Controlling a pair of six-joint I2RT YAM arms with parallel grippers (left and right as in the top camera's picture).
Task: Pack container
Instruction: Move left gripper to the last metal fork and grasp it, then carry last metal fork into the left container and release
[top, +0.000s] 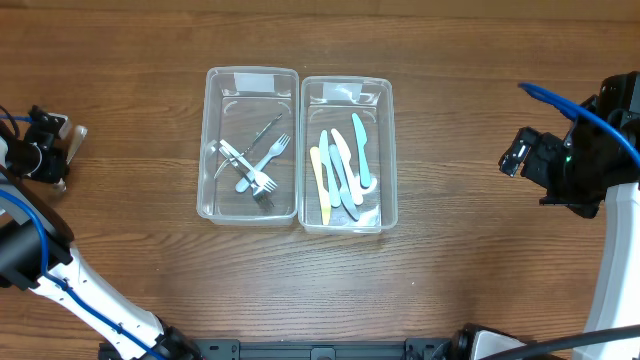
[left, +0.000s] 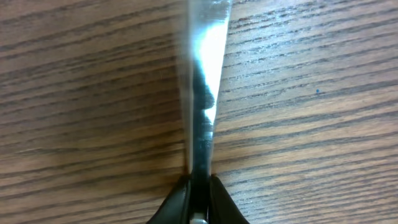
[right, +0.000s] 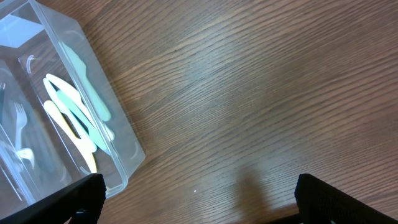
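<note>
Step in hand: it seems to be the carrying of one metal piece (left: 202, 93) to the boxes; the packing is not yet finished.
Left jaws: pressed together on this thin shiny piece, at the far left side of the desk (top: 480, 80), well apart from both boxes. The wrist view is blurred, so the kind of cutlery cannot be told.
Right jaws: spread wide and holding nothing, above bare desk to the right of the boxes.
Left box (top: 228, 100): clear plastic, with plastic forks (top: 258, 165) and some metal-looking cutlery lying crossed inside.
Right box (top: 384, 160): clear plastic, just beside the left box, with pale plastic knives (top: 345, 170) inside.
Next move: probably the left arm must cross to above the left box, where the metal things are, go down inside its walls and only then let go.
Surface: brown wood grain, flat, with a soft reflection of light.
Room: nothing outside the desk is visible.
</note>
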